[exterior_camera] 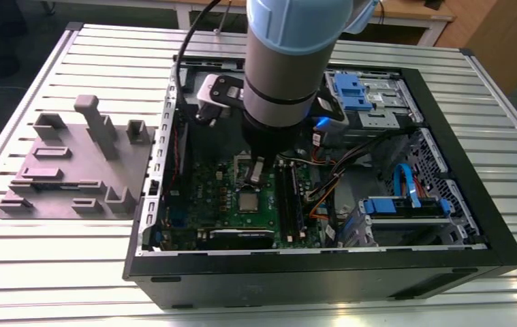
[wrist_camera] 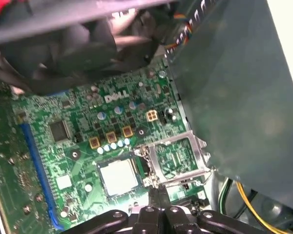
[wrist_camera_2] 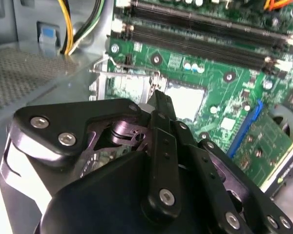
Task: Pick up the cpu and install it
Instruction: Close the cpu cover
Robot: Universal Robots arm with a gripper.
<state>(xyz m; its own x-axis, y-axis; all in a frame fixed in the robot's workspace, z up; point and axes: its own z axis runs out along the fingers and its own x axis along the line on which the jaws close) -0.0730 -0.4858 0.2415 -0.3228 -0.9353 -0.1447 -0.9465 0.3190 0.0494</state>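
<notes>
Ribbed metal table (exterior_camera: 40, 272) carries an open computer case (exterior_camera: 476, 259) with a green motherboard (wrist_camera: 78, 122) inside; the arm reaches down into it. Its gripper (wrist_camera: 157, 192) has its fingers (wrist_camera_2: 161, 105) pressed together, holding nothing; the cpu (wrist_camera: 118, 176) sits in the socket just beyond the fingertips, beside the raised socket bracket (wrist_camera: 178, 158).

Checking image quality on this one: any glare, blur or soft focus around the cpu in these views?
First wrist view: the cpu glares pale, its top washed out; dark shapes above are blurred. Second wrist view: the gripper is sharp, the cpu beyond is bright and washed out. Exterior view: even light, the arm soft-edged.
</notes>
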